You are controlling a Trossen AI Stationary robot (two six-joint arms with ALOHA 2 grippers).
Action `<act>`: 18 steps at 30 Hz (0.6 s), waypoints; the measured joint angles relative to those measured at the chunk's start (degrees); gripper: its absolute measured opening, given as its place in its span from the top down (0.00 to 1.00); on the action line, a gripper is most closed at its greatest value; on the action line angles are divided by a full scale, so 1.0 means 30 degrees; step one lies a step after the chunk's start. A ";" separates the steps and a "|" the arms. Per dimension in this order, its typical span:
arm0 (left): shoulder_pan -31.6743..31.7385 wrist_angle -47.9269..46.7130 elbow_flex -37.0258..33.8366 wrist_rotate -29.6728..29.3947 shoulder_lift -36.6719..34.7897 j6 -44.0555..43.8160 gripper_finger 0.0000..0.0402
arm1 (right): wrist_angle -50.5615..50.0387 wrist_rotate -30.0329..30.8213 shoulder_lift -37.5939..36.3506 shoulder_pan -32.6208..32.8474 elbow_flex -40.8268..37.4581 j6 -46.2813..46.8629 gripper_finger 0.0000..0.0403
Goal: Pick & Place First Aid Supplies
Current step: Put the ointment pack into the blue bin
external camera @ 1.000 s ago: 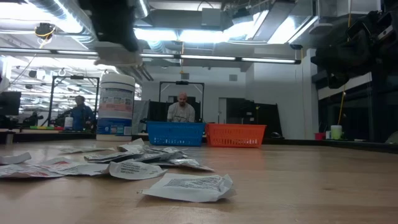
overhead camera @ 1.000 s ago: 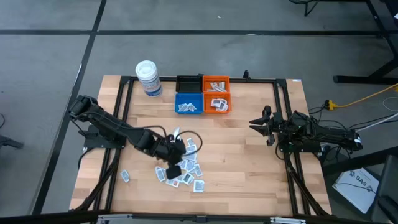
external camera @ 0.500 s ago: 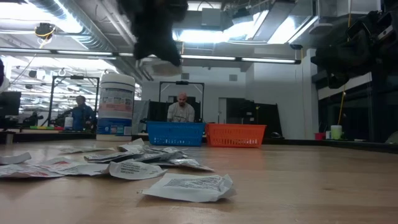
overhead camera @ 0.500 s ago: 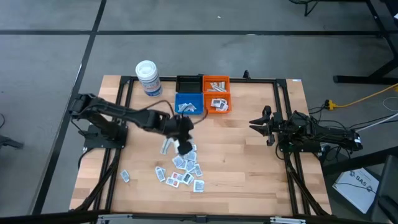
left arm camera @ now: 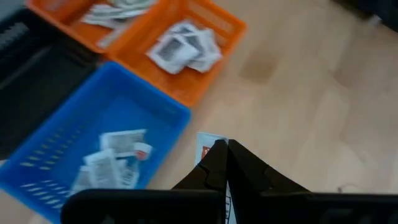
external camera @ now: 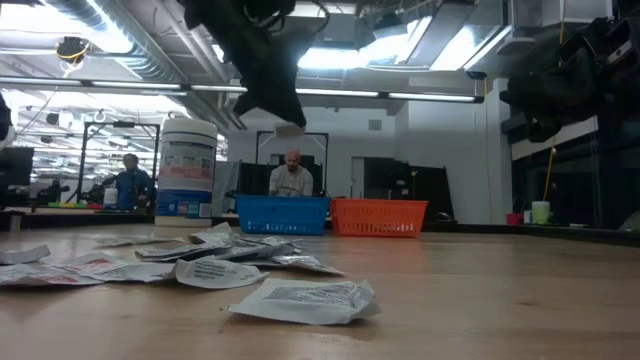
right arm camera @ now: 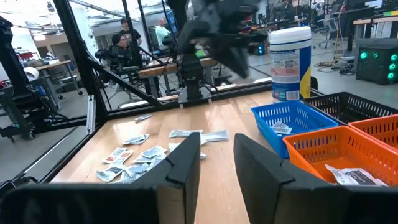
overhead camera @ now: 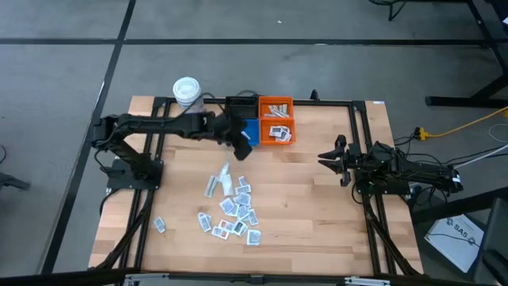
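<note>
One red-printed sachet, its writing unreadable, sits clamped in the left pincer beside the blue bin.

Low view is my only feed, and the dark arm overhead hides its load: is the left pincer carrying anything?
Observer: Yes. The left pincer is shut on a small flat white sachet with red print.
Operator: Where is it hanging?
Observer: Beside a corner of the small blue plastic bin, seemingly not yet above it.
Operator: And the right arm?
Observer: The right pincer waits open and empty at the right side of the wooden table.
</note>
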 joint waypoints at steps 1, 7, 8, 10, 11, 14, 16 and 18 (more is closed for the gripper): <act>0.0373 0.0007 0.0000 0.0129 0.0000 0.0000 0.99 | 0.0000 0.0007 0.0001 -0.0007 0.0007 0.0001 0.75; 0.2241 -0.0011 0.0007 0.0561 0.0509 0.0000 0.99 | 0.0000 0.0006 0.0006 -0.0001 0.0005 0.0006 0.75; 0.2474 0.0070 0.0007 0.0752 0.0702 0.0000 0.99 | 0.0000 0.0007 0.0001 -0.0001 0.0001 0.0001 0.75; 0.2921 -0.0028 0.0007 0.1053 0.1197 0.0000 0.99 | 0.0000 0.0007 0.0007 0.0000 0.0000 0.0000 0.75; 0.3077 0.0028 0.0007 0.1052 0.1511 0.0000 0.99 | 0.0000 0.0007 0.0000 0.0000 0.0007 0.0000 0.75; 0.3547 0.0094 0.0007 0.1012 0.2408 -0.0005 0.99 | 0.0000 0.0007 0.0000 -0.0003 0.0003 0.0007 0.75; 0.3788 0.0311 0.0007 0.0948 0.2899 -0.0130 0.99 | 0.0000 0.0007 0.0004 -0.0002 0.0003 0.0005 0.75; 0.3977 0.0503 0.0007 0.0922 0.3361 -0.0146 0.99 | 0.0000 0.0007 0.0007 -0.0007 0.0000 0.0007 0.75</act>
